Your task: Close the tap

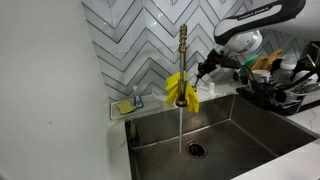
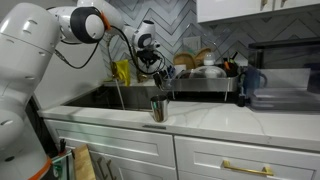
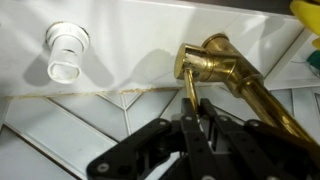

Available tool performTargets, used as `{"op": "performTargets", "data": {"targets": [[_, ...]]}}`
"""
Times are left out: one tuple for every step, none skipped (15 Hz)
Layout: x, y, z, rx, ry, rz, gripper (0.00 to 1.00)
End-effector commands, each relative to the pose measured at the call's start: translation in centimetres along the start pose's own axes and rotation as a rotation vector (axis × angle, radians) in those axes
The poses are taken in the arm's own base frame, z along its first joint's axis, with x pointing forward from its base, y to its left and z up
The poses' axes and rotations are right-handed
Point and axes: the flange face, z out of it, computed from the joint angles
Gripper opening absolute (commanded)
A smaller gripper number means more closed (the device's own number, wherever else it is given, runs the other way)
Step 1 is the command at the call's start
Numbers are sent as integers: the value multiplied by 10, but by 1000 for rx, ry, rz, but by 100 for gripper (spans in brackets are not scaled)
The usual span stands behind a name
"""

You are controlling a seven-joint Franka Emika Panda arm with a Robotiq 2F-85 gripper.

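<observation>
The tap point(image 1: 183, 48) is a tall slim brass faucet with a coiled neck, standing behind the steel sink point(image 1: 240, 120). A yellow cloth point(image 1: 182, 90) hangs over its lower part. A thin stream of water point(image 1: 181, 125) runs down to the drain point(image 1: 195, 150). My gripper point(image 1: 205, 68) is just beside the tap at lever height. In the wrist view the brass tap body point(image 3: 215, 58) is ahead, and its thin side lever point(image 3: 189, 88) runs between my black fingers point(image 3: 197, 118), which are shut on it. In an exterior view the gripper point(image 2: 155, 62) is next to the yellow cloth point(image 2: 122, 72).
A dish rack point(image 1: 285, 85) full of dishes stands beside the sink. A sponge holder point(image 1: 128, 105) is at the sink's back corner. A metal cup point(image 2: 158, 108) stands on the white counter front. A white round fitting point(image 3: 66, 50) is on the ledge. The tiled wall is close behind.
</observation>
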Motion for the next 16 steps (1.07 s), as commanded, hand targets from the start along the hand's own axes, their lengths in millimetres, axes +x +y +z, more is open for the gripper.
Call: {"op": "performTargets", "data": {"targets": [[8, -2, -4, -5, 14, 4, 37], [7, -3, -5, -15, 3, -3, 38], [7, -4, -7, -14, 1, -1, 43], [8, -4, -9, -17, 8, 0, 52], [9, -3, -12, -17, 13, 1, 58], [10, -2, -13, -19, 14, 3, 67], [10, -2, -14, -22, 15, 4, 74], [10, -1, -14, -20, 11, 7, 81], [10, 0, -13, -14, 8, 10, 89], [9, 0, -12, -11, 4, 12, 95], [9, 0, -11, -9, 1, 12, 99], [9, -1, -8, -3, -6, 13, 98], [8, -1, -7, 3, -10, 12, 99], [7, -1, -6, 7, -17, 13, 92], [7, -1, -5, 11, -21, 14, 77], [7, -2, -4, 14, -25, 14, 68]]}}
